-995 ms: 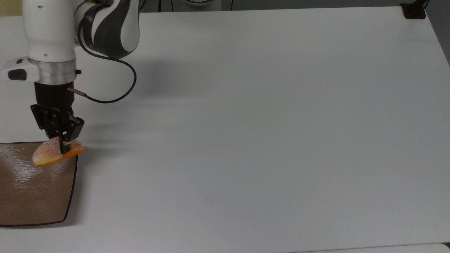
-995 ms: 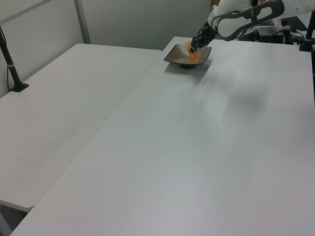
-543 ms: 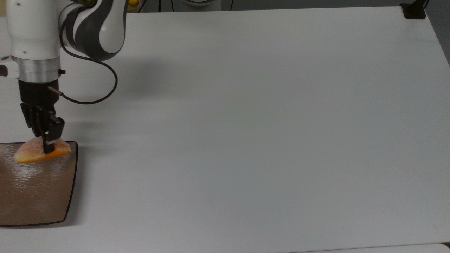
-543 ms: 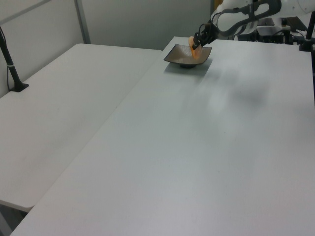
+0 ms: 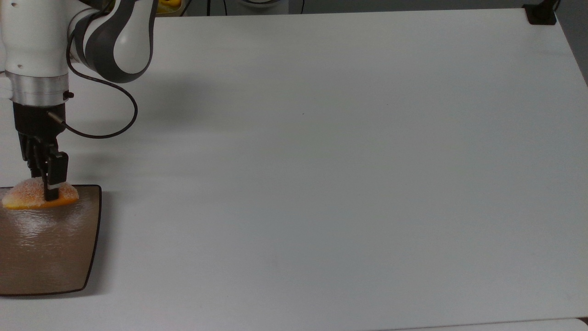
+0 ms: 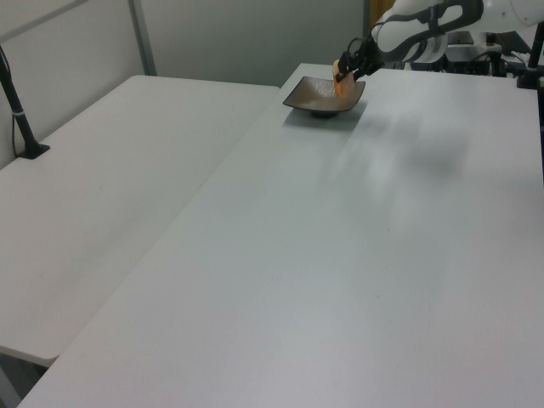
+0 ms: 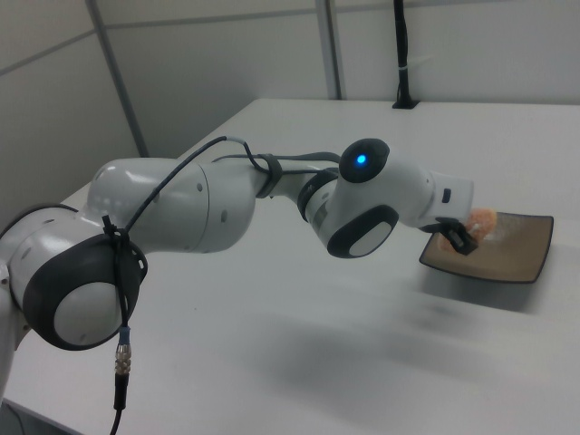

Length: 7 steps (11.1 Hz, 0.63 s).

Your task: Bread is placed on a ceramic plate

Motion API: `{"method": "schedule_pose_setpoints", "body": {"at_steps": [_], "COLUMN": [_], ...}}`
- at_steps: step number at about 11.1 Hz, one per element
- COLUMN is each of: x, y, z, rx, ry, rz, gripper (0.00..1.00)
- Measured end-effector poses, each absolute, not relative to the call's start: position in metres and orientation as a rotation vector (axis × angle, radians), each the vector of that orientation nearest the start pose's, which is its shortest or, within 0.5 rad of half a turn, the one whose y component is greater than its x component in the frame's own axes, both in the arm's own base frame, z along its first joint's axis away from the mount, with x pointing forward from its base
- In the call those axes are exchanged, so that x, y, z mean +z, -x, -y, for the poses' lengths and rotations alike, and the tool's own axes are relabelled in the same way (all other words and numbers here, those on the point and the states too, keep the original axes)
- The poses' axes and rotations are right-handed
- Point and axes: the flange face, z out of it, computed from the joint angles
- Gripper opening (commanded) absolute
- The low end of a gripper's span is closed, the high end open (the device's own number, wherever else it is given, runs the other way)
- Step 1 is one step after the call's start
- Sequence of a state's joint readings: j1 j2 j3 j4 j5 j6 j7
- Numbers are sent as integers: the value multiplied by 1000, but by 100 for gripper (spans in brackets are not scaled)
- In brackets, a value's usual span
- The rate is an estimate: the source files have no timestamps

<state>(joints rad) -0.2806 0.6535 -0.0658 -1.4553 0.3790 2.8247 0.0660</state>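
Claw (image 5: 49, 193) points down at a slant and pinches the bread (image 5: 32, 197) across its narrow width, one dark finger (image 5: 56, 177) visible on the near face of the roll in the top view. The bread hangs tilted, long axis running sideways under the claw, its orange edge toward the bottom of the top view. Directly below the claw sits the ceramic plate (image 5: 69, 257); the roll lies over the plate's far edge as the top view shows it, most of the glossy brown surface stretching away from the claw toward the camera. In the left view the claw (image 6: 348, 75) and bread (image 6: 342, 70) sit above the plate's (image 6: 310, 100) far rim, apparently not touching it. The right view agrees: bread (image 7: 478, 220) held clear of the plate (image 7: 521, 263), near one corner. Judgement: the carry is nearly done and release is the step in hand. To do it well, bring the claw further in over the plate's middle first, since dropping here risks the roll catching the raised rim and tipping onto the white table (image 5: 349, 161). Then lower until the roll is just off the surface, spread the fingers gently, and lift straight up.
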Motion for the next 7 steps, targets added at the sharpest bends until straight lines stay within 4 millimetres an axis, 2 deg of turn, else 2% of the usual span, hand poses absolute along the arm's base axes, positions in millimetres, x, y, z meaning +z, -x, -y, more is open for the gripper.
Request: {"method": "schedule_pose_setpoints", "body": {"at_steps": [7], "x": [378], "y": [-719], "z": [263], "rx": [-1099], "ry": [2663], "rz": [-971], "gripper": [100]}}
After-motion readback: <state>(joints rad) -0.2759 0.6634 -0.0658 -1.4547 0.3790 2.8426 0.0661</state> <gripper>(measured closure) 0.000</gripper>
